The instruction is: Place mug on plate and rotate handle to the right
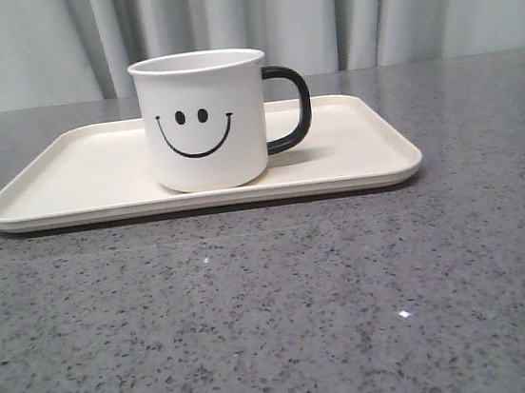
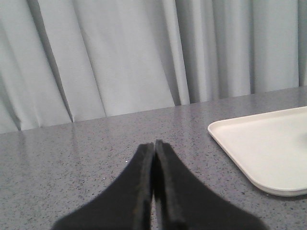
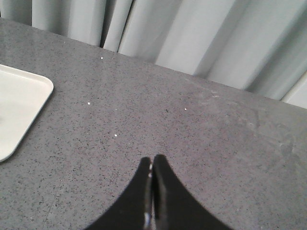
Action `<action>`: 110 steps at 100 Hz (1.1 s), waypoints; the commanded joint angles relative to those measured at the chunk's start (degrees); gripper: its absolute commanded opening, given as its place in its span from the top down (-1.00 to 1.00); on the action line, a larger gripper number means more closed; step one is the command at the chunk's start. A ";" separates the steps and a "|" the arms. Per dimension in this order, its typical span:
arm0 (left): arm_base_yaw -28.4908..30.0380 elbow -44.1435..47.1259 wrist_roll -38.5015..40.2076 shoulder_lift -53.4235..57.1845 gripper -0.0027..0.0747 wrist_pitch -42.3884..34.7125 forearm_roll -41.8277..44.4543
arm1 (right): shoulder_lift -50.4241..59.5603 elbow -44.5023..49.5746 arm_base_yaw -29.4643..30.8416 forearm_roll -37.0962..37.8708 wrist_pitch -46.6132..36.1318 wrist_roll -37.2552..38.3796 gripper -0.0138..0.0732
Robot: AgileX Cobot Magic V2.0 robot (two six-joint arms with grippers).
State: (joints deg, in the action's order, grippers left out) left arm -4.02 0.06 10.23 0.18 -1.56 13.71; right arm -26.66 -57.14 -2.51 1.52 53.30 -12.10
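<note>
Both grippers we see pressed together, holding nothing. Our left gripper hangs over the grey table beside the plate; the mug stands upright on it, handle pointing right; our right gripper sits apart beyond the plate's other end.

The mug stood upright on the plate, about at its middle, handle pointing right, the plate lying on the table before the curtain.
</note>
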 commanded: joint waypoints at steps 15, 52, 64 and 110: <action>0.12 0.51 0.32 1.74 0.98 -4.28 -0.34 | -0.45 -1.14 0.37 1.00 -4.10 0.10 0.94; 0.12 0.51 0.32 1.74 0.98 -4.28 -0.34 | -0.45 -1.14 0.37 1.00 -4.10 0.10 0.94; 0.12 0.51 0.32 1.74 0.98 -4.28 -0.34 | -0.45 -1.14 0.37 1.00 -4.10 0.10 0.94; 0.12 0.51 0.32 1.74 0.98 -4.28 -0.34 | 11.20 1.33 -1.25 0.62 -12.77 1.17 0.94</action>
State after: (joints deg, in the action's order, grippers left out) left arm -4.02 0.06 10.23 0.18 -1.56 13.71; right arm -17.19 -56.07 -2.86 2.15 49.36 -11.45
